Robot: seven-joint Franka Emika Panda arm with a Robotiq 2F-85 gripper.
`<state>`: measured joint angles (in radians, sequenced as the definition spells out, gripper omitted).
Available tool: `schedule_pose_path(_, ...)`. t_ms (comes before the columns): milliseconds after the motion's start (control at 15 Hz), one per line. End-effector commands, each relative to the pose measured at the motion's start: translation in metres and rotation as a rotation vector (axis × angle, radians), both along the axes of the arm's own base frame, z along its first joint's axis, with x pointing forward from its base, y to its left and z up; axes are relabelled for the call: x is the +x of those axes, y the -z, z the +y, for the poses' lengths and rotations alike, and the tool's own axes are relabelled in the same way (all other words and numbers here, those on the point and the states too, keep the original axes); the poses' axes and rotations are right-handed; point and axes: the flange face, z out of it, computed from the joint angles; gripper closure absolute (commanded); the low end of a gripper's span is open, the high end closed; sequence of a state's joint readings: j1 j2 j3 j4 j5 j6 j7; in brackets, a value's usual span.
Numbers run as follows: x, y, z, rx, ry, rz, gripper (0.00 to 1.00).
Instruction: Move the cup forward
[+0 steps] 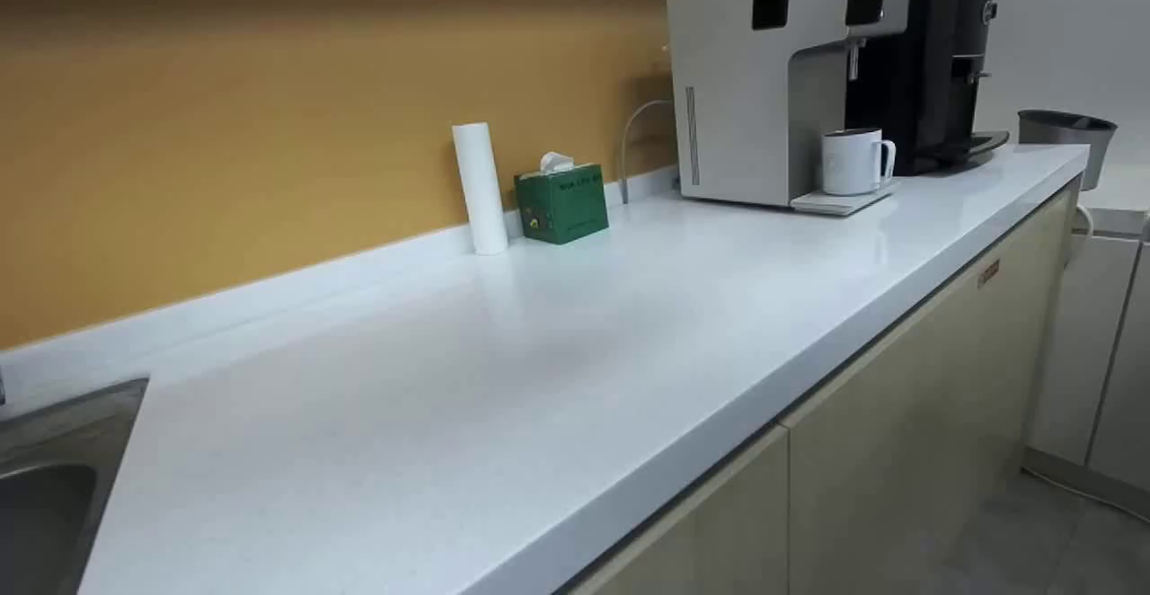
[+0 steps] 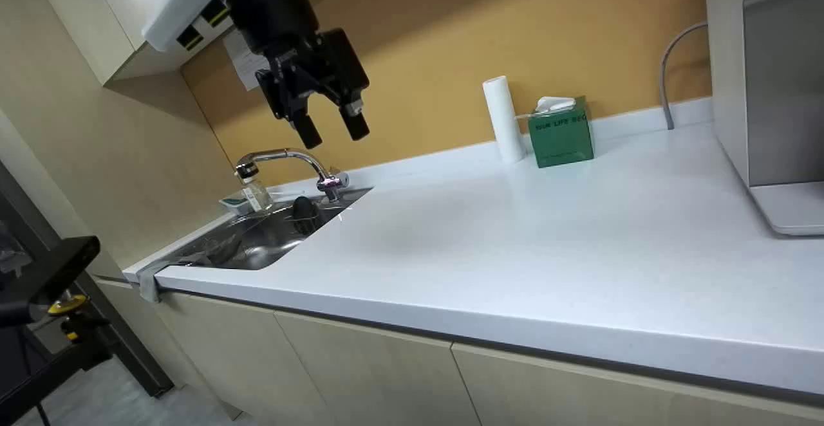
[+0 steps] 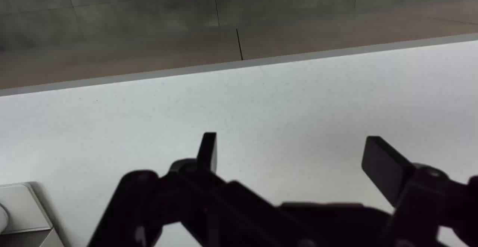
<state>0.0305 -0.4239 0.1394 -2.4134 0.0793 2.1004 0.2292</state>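
Observation:
The cup (image 1: 849, 165) is a small white mug with a side handle. It stands upright on the drip tray (image 1: 840, 205) of the white coffee machine (image 1: 732, 101) in an exterior view. In the wrist view a sliver of a round pale thing, perhaps the cup, shows at the left edge on the drip tray (image 3: 28, 206). My gripper (image 2: 335, 133) is open and empty, raised high above the counter. It also shows at the top of an exterior view (image 1: 818, 6), and its spread fingers show in the wrist view (image 3: 291, 138), with only countertop between them.
A tall white cylinder (image 1: 480, 189) and a green tissue box (image 1: 564, 205) stand by the wall. A black machine (image 1: 925, 83) stands beyond the coffee machine. A sink (image 2: 277, 246) with a faucet (image 2: 286, 154) lies at the counter's opposite end. The counter's front edge (image 3: 242, 64) drops to the floor.

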Motion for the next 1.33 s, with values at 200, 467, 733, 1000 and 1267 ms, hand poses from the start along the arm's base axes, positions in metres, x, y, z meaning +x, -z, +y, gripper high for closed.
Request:
schedule_pose_path(200, 0.0, -0.001, 0.0, 0.0, 0.0, -0.001, 0.0)
schedule_pose_path(467, 0.0, -0.001, 0.0, 0.0, 0.0, -0.001, 0.0)
schedule_pose_path(733, 0.0, -0.001, 0.0, 0.0, 0.0, -0.002, 0.0)
schedule_pose_path(1000, 0.014, -0.004, -0.024, 0.001, 0.109, -0.095, 0.0)
schedule_pose_path(1267, 0.025, -0.015, -0.093, -0.02, 0.247, -0.265, 0.0)
